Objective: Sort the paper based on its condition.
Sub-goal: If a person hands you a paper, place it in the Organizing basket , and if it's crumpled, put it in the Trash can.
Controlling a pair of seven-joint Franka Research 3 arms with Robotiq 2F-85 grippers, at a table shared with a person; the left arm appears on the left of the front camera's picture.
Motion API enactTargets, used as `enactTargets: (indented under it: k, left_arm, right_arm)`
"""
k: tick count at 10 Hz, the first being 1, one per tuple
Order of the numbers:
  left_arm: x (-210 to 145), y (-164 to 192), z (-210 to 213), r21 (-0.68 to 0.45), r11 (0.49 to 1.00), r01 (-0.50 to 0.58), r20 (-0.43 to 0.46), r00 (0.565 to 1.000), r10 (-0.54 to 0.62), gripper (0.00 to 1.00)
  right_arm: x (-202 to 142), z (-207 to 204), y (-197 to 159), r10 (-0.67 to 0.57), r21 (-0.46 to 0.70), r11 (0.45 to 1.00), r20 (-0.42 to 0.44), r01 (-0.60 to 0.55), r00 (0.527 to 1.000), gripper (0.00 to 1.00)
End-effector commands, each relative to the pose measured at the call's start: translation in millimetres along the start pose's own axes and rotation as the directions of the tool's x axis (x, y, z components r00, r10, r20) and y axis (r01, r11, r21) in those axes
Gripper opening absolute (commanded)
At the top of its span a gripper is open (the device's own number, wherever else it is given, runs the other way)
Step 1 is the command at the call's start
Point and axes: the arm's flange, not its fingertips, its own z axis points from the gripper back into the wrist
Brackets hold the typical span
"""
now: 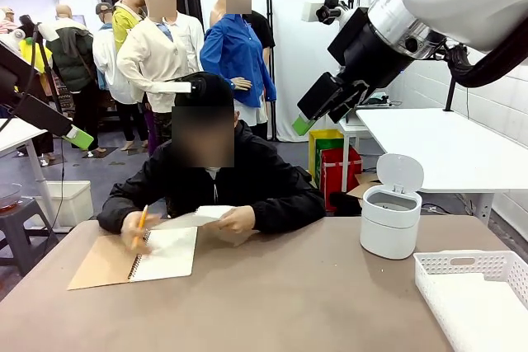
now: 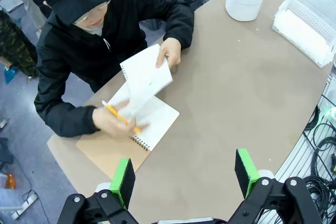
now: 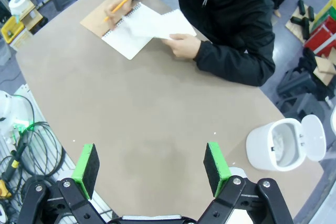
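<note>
From the front, a person in a black jacket (image 1: 247, 179) sits at the far side of the brown table (image 1: 289, 294). The hand with the yellow pencil (image 1: 136, 232) writes in a spiral-bound notebook with a tan cover (image 1: 140, 257). The other hand (image 1: 238, 220) lifts a smooth white sheet of paper (image 1: 202, 216) just above the notebook. Whether the sheet is already free of the spiral, I cannot tell. At the right stand a round white bin with its flip lid up (image 1: 390, 224) and a white plastic basket with slotted walls (image 1: 474, 286). White paper lies in the basket. The right gripper (image 1: 318, 117) hangs high above the table, well apart from all of this.

In the left wrist view, the left gripper (image 2: 185, 174) looks down at the table with its green pads wide apart and nothing between them. The sheet is near the person, far from these fingers.

In the right wrist view, the right gripper also has its fingers spread wide and holds nothing. The bin is near it, but what lies inside I cannot make out.

In my judgement the sorting is not yet begun. The sheet is with the person, and all the picking up and placing is left to do.
</note>
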Motion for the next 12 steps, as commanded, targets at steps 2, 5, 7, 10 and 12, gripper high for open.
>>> enactTargets:
  k: [2,5,7,10,12]
  left_arm:
    - [0.3,1.1,1.3,0.002,1.000,-0.006,0.005,1.000,0.006,1.00]
    - [0.3,1.1,1.3,0.002,1.000,-0.006,0.005,1.000,0.006,1.00]
    - [0.3,1.1,1.3,0.002,1.000,-0.006,0.005,1.000,0.006,1.00]
    - [0.3,1.1,1.3,0.002,1.000,-0.006,0.005,1.000,0.006,1.00]
    - [0.3,1.1,1.3,0.002,1.000,-0.006,0.005,1.000,0.006,1.00]
  right_arm:
    - [0.3,-1.5,-0.9,-0.001,0.001,1.000,-0.003,0.001,1.000,1.00]
    - [0.3,-1.5,-0.9,-0.001,0.001,1.000,-0.003,0.001,1.000,1.00]
    - [0.3,-1.5,-0.9,-0.001,0.001,1.000,-0.003,0.001,1.000,1.00]
    - [0.3,-1.5,-0.9,-0.001,0.001,1.000,-0.003,0.001,1.000,1.00]
    - [0.3,-1.5,-0.9,-0.001,0.001,1.000,-0.003,0.001,1.000,1.00]
